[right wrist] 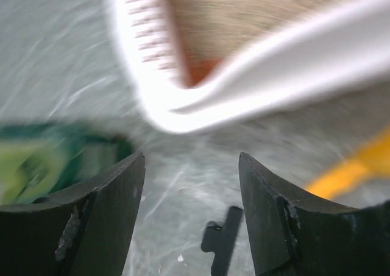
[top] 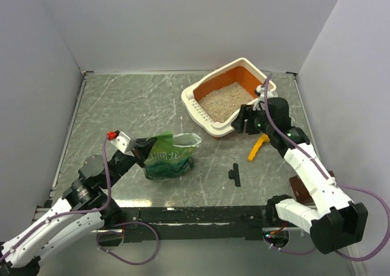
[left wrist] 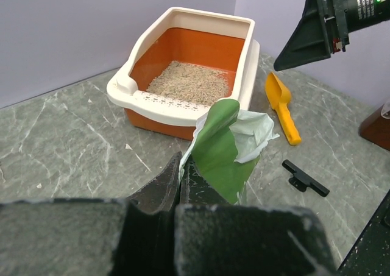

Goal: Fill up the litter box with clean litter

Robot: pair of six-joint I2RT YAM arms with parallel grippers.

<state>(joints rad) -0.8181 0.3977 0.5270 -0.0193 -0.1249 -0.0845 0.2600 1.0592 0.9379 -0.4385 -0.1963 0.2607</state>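
Our left gripper is closed on the upper edge of the green litter bag, which stands with its torn mouth up near the middle of the worktop, towards the near edge. Our right gripper hangs with its jaws apart and nothing between them, just off the near side of the litter box. From its wrist view we look past the spread fingers at the white rim.

The litter box sits towards the far right corner. Clean litter already lies in it as a shallow beige bed over most of the floor, and the orange walls show bare above it. We judge the filling well begun, perhaps finished; how full it is meant to be, and what remains in the bag, we cannot tell.

The yellow-orange scoop lies on the worktop just beside the box towards the right edge. A small black part lies closer to the near edge.
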